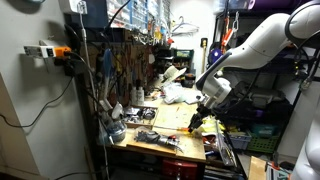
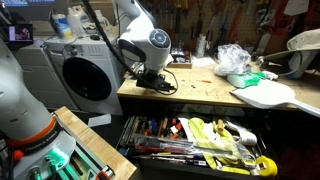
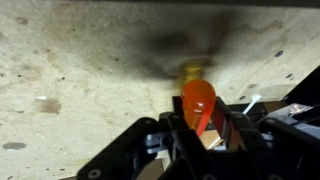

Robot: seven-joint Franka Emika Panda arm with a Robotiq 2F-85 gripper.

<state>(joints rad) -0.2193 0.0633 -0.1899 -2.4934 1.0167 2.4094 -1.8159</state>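
White Panda arm (image 1: pixel 262 42) reaches down from upper frame in an exterior view, wrist bent so the jaws point at the pale, scuffed wooden worktop (image 3: pixel 80 60); in an exterior view the wrist (image 2: pixel 150 45) stands near the worktop's corner. Orange translucent plastic tool handle (image 3: pixel 198 100) sits between the jaws, casting a yellowish glow on the worktop; contact with the surface cannot be told. Jaws narrowly set, black fingers (image 3: pixel 172 128) pressed on either side of the handle, gripping it. A dark shadow lies on the worktop just ahead. Open drawer of hand tools (image 2: pixel 200 140) below the worktop edge.
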